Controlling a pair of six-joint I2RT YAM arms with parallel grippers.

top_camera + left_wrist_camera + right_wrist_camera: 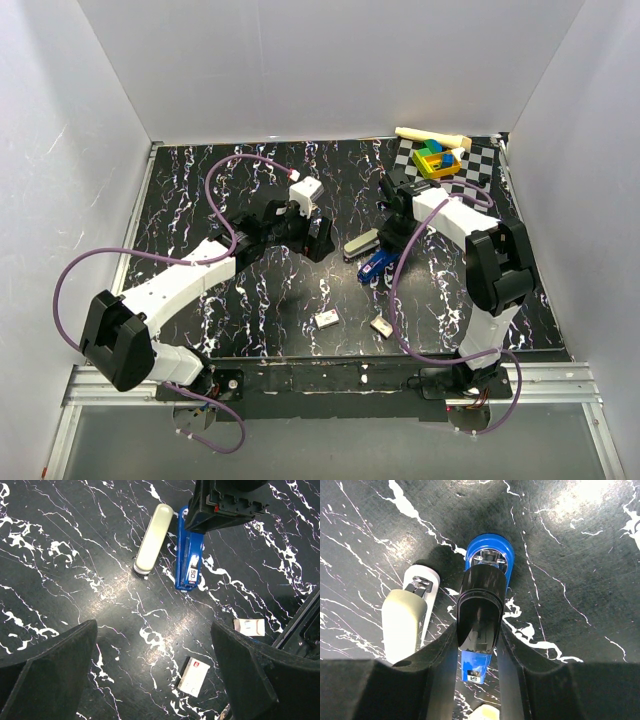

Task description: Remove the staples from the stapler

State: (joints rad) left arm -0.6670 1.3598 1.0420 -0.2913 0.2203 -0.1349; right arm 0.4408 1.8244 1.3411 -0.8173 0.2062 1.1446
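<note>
**Stapler position.** The stapler (189, 562) lies flat on the table (65, 570), mid-right of the workspace, directly under the R gripper (477, 630). A second, pale grey stapler lies just beside the blue body. The two are not joined.

**Grippers.** R jaws straddle the blue body, w/ a glossy black piece (479, 600) (unidentified) between them. The pads seem to bear on it. The L gripper (154, 630) hovers nearby, jaws fully apart, empty.

**Handling (judged).** Rigid, light, smooth plastic/metal. Expect it to slide on the table if pushed. Take hold across the narrow sides of the blue body, approx. mid-length. Avoid glossy faces, which are prob. slippery.
</note>
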